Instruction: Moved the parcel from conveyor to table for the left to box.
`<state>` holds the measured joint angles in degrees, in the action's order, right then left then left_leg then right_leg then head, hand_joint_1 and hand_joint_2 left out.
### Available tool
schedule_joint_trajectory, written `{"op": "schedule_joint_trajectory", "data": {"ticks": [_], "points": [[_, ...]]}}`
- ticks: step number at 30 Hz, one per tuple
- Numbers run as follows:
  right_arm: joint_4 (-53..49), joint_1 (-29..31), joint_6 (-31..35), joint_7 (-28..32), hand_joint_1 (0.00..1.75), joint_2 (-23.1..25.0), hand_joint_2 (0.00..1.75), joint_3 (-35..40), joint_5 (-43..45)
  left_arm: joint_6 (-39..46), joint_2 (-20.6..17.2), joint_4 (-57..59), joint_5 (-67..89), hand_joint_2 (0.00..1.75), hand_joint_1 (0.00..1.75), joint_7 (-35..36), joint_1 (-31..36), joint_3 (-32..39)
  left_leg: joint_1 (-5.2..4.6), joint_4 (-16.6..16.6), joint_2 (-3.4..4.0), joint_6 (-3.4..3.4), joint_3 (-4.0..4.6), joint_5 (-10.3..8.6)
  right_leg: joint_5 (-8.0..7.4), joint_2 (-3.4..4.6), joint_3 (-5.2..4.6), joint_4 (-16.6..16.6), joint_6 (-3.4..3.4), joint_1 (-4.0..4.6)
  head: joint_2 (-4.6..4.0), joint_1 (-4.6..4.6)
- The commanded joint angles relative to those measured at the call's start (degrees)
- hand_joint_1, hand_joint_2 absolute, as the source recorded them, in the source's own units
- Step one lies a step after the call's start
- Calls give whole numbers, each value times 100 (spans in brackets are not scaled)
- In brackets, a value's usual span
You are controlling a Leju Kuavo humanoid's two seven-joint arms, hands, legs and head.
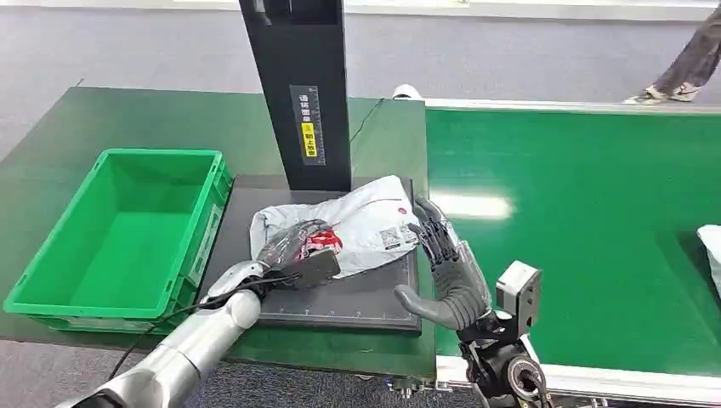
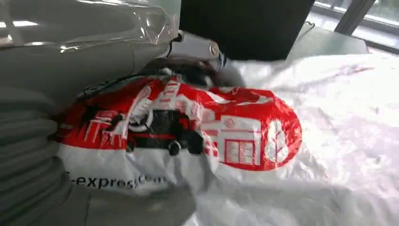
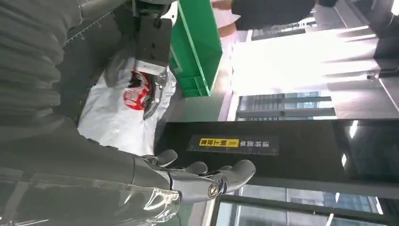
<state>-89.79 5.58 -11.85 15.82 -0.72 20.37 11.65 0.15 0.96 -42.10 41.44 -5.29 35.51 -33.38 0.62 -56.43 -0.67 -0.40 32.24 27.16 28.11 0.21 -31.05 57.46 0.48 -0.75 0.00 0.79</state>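
A grey-white plastic parcel (image 1: pixel 366 223) with a red logo lies on the black platform (image 1: pixel 340 299) in front of the black column. My left hand (image 1: pixel 296 253) rests on its near left corner, and the fingers grip the bunched red-printed part (image 2: pixel 235 132). In the right wrist view the parcel (image 3: pixel 110 120) lies crumpled under the left hand (image 3: pixel 153 94). My right hand (image 1: pixel 444 259) stands open at the parcel's right edge with the fingers straight, and it holds nothing (image 3: pixel 202 178).
A green crate (image 1: pixel 51 285) stands left of the platform on the dark green table. The green conveyor belt (image 1: pixel 587 229) runs on the right, with another pale parcel (image 1: pixel 712 255) at its far right edge. A person's legs (image 1: pixel 690 64) pass beyond the belt.
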Motion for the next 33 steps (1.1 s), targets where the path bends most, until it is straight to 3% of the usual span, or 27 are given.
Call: {"op": "schedule_joint_trajectory", "data": {"ticks": [1, 9, 20, 27, 33], "points": [[78, -8, 11, -45, 0, 42, 175, -57, -74, 55, 5, 136, -169, 175, 175, -187, -89, -105, -2, 8, 8, 2, -3, -3, -4, 2, 2, -8, -2, -1, 0, 0], [52, -65, 29, -41, 0, 15, 175, -75, -112, 419, -27, -750, -874, 175, 175, -618, -532, 371, 1, 10, 18, 3, 5, -4, -10, 9, -10, -12, -4, 2, 0, 2], [-35, -286, 250, 77, 0, -158, 175, -39, -91, 103, -582, -3890, -3250, 175, 175, -1074, -1648, 1309, 4, 1, 27, 1, 24, 4, -5, 20, -33, -5, -5, 6, 0, 0], [-297, -561, 350, 91, 0, -101, 175, -173, -162, -113, -743, -5113, -3683, 175, 175, -1147, -1923, 2048, 5, -5, 24, 0, 39, 6, -1, 19, -49, 2, -5, 6, 0, 2], [-525, -761, 360, 55, 0, 21, 175, -347, -295, 222, -682, -5470, -3464, 175, 173, -1199, -1960, 2792, 4, -2, 20, 0, 40, 4, -1, 15, -49, 1, -5, 6, 0, 2]]}}
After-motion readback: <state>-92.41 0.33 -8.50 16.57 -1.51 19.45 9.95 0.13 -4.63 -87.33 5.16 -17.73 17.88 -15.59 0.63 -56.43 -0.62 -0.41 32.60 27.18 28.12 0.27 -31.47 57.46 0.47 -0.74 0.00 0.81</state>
